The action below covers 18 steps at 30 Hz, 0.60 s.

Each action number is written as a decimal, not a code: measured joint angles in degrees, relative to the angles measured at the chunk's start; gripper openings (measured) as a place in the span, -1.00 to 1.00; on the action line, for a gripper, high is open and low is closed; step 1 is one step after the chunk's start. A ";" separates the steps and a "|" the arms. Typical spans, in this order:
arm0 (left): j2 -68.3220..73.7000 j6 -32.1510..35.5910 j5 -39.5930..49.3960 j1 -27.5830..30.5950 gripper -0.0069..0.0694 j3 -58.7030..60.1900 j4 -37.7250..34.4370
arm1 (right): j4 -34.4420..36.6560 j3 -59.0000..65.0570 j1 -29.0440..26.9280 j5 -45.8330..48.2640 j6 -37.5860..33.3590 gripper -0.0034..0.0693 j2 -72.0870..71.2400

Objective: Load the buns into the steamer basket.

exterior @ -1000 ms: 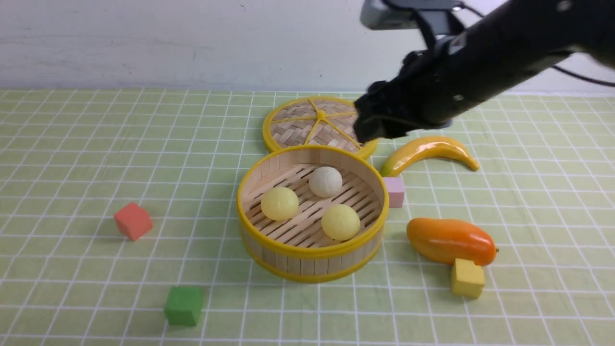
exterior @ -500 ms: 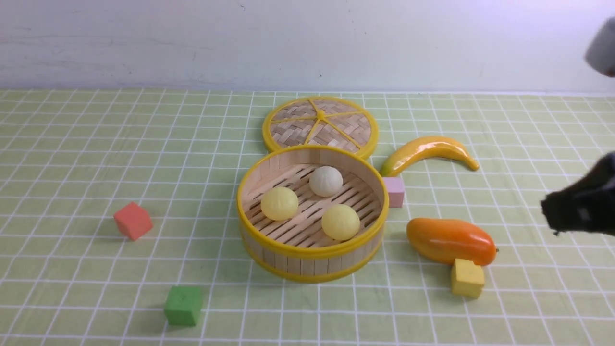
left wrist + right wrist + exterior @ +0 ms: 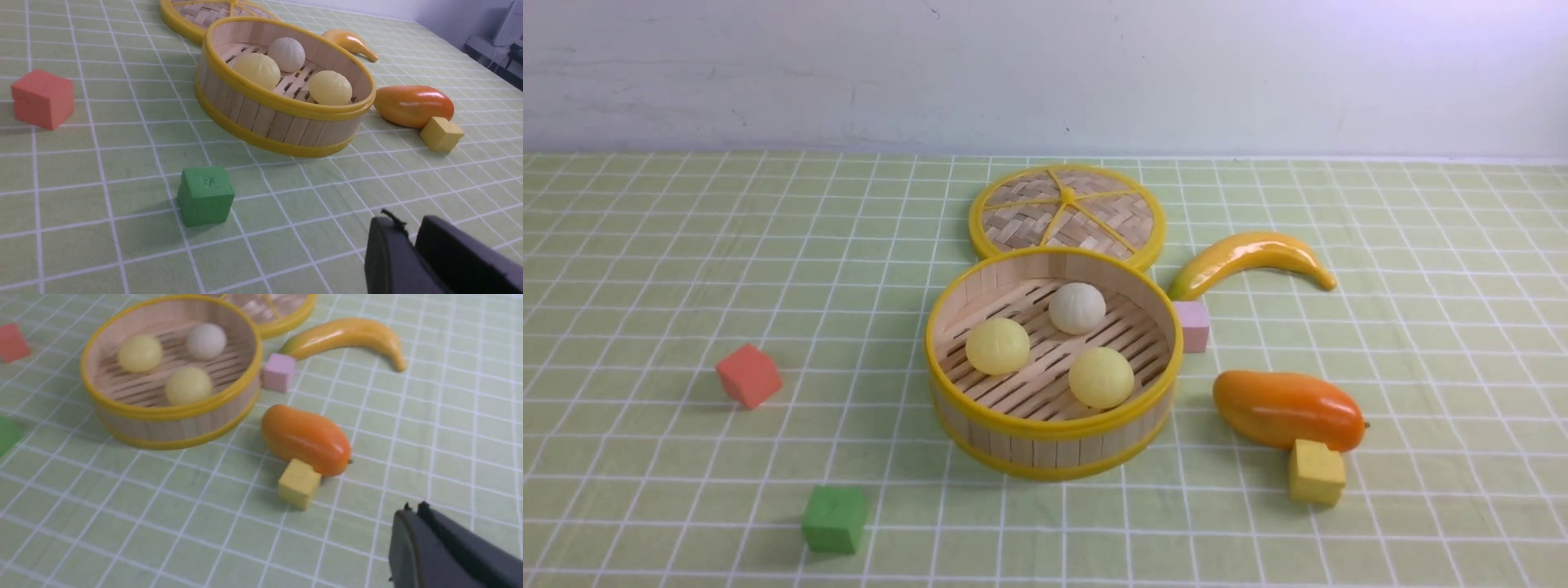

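All three buns lie on the slatted floor of the basket, apart from one another, the off-white one nearest the lid. The left gripper is partly open and the right gripper is shut, both empty, low over the counter, clear of the basket.

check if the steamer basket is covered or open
Open. The steamer basket has no cover; its woven lid lies flat on the cloth behind it, and three buns show inside.
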 joint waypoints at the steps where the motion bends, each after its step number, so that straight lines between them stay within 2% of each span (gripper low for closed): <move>1: 0.00 0.00 0.00 0.00 -0.56 0.00 0.00 | -0.06 1.14 -0.29 -0.73 0.00 -0.96 -1.69; 4: 0.00 0.00 0.04 0.00 -0.56 0.00 0.00 | -0.02 18.99 -4.20 -9.95 0.73 -0.96 -14.96; 7: 0.00 0.00 0.10 0.00 -0.55 0.00 0.00 | -0.02 25.87 -5.87 -11.62 3.17 -0.96 -19.21; 18: 0.00 0.00 0.89 0.00 -0.53 0.07 0.00 | -0.02 26.90 -7.12 -11.09 5.41 -0.95 -19.74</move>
